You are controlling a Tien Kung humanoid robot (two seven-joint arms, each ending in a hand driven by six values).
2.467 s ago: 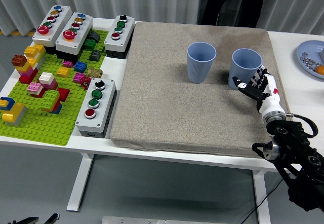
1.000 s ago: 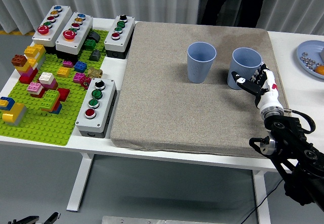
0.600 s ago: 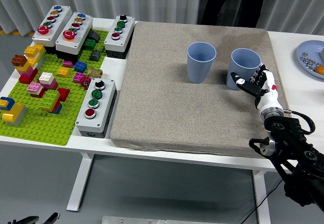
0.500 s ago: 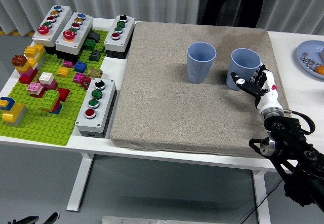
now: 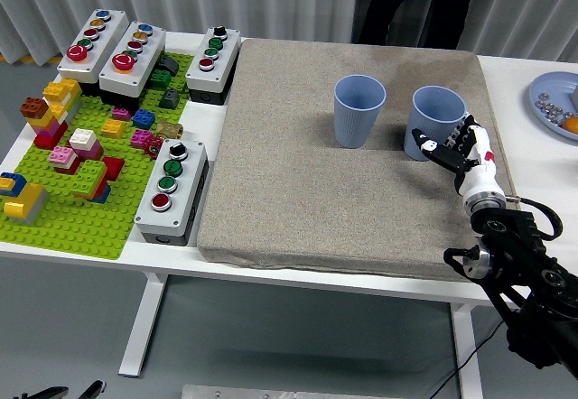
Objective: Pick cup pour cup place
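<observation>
Two blue cups stand upright on the grey mat (image 5: 307, 182). The left cup (image 5: 358, 110) stands at the mat's middle back. The right cup (image 5: 435, 121) stands to its right. My right hand (image 5: 452, 144) reaches up from the lower right and is against the right cup's near right side, fingers spread around it, not closed. I can see into both cups. My left arm is out of view.
A green brick baseplate (image 5: 81, 173) with loose bricks and several button boxes (image 5: 172, 191) fill the table's left. A plate (image 5: 555, 101) with small things sits at the far right. A person (image 5: 415, 2) stands at the far side.
My right hand moved slightly at the right cup's side, then stayed still over the last second. The right cup has shifted slightly left; the left cup has not moved.
</observation>
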